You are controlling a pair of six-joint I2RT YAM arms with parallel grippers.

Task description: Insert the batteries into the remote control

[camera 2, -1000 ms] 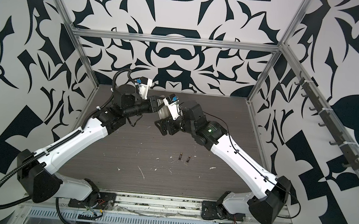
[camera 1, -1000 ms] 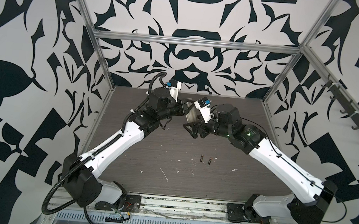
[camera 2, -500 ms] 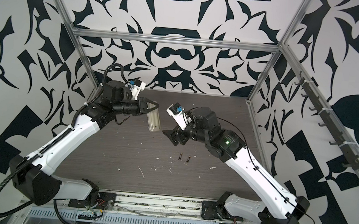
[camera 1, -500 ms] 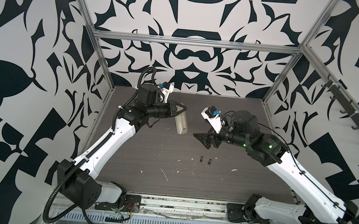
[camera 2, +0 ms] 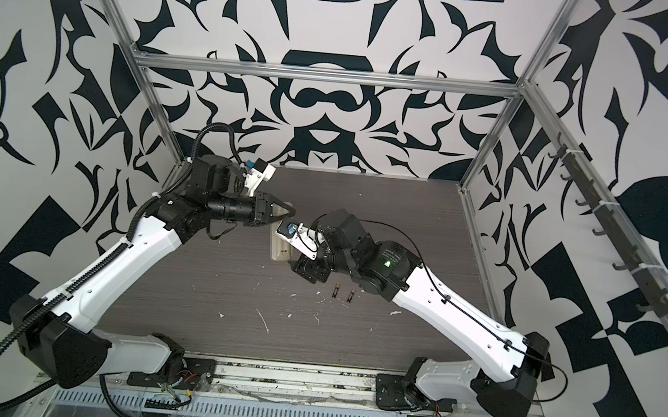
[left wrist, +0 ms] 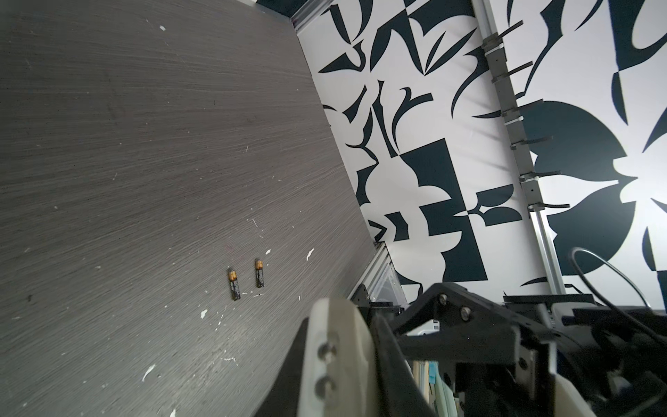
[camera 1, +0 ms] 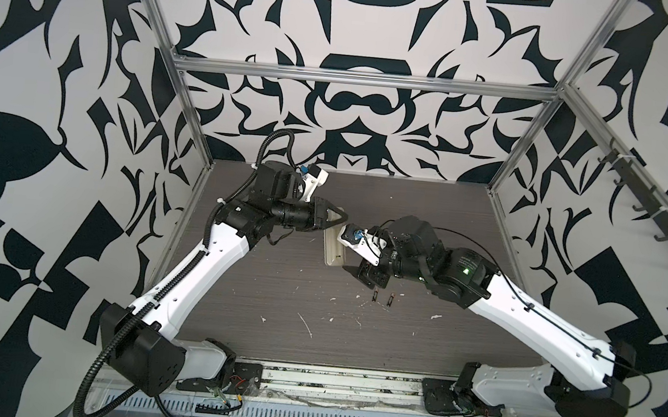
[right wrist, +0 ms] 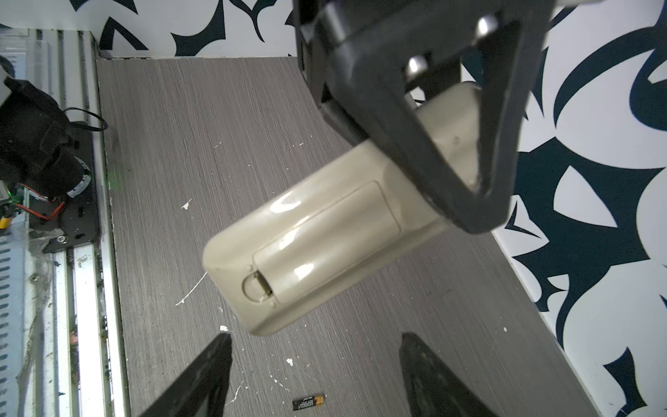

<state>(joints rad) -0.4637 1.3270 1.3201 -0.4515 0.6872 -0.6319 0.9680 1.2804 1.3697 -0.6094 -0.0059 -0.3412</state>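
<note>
The remote control [camera 1: 334, 252] [camera 2: 278, 248] hangs above the table at mid-back, and my left gripper [camera 1: 337, 219] [camera 2: 288, 212] is shut on its upper end. In the right wrist view the remote control [right wrist: 317, 245] shows its pale back with the battery cover closed, the left gripper's black fingers [right wrist: 415, 137] clamped round it. My right gripper [right wrist: 314, 343] [camera 1: 371, 279] [camera 2: 309, 272] stands open just below the remote's free end, touching nothing. Two batteries [camera 1: 375, 295] [camera 1: 390, 300] [camera 2: 335, 291] [camera 2: 351, 295] lie side by side on the table; both lie far below the right jaws' tips.
The dark wood-grain table [camera 1: 274, 287] carries white flecks and scratches. Metal frame posts [camera 1: 189, 129] and patterned walls close in the back and sides. A rail with cabling [camera 1: 331, 389] runs along the front edge. The left wrist view shows both batteries [left wrist: 234, 285] [left wrist: 258, 278].
Both grippers met at the remote, then the right one moved a little away. It has now come back under the remote's free end with jaws narrower. The left still holds the remote.
</note>
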